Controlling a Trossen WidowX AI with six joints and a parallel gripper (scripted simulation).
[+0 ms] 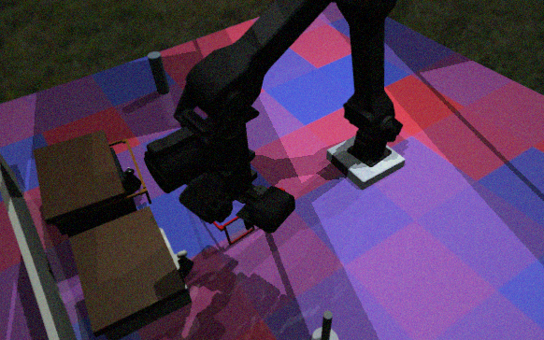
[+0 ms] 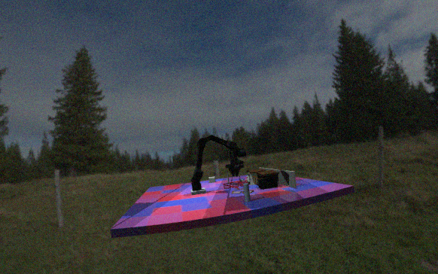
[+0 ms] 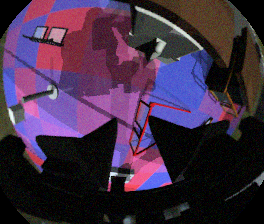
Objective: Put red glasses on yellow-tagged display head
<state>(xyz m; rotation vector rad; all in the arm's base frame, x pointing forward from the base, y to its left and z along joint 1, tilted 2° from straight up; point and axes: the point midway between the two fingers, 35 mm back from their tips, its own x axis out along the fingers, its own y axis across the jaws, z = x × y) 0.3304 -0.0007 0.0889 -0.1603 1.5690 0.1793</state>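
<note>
Seen from overhead, left to right, as I catalogued it from my station:

Item: one pale upright panel [image 1: 25, 249], at the far left, well apart from the tool.

Item: two brown-topped display heads. The first [image 1: 79, 175] bore an amber frame [image 1: 136, 163] [image 3: 226, 91] across its front; the second [image 1: 124, 266] had a pale nose. Both stood left of the tool. I could make out no yellow tag on either, so I could not tell which head was the intended one.

Item: one grey cylinder [image 1: 158, 74] [image 2: 246, 192], upright, beyond the tool on its left side.

Item: one gripper [image 1: 238, 205] [image 2: 235, 175] [image 3: 132, 120], pointing down, its fingers parted and grasping nothing.

Item: one pair of red glasses [image 1: 226, 227] [image 2: 235, 184] [image 3: 144, 129], directly below the tool. In the wrist view the front's long axis ran aslant through the gap between the fingers, rising slightly rightward; the visible temple stretched right, toward the heads.

Item: one white base plate [image 1: 367, 178] [image 2: 199, 192], right of the tool, bearing the arm.

Condition notes: from overhead, the gripper covered much of the red front and nearly all of the temples. The exterior view was too small and dim for fingertip detail. Black fingers merged with shadow, and a short post [image 1: 327, 322] was cut off by the lower edge.
</note>
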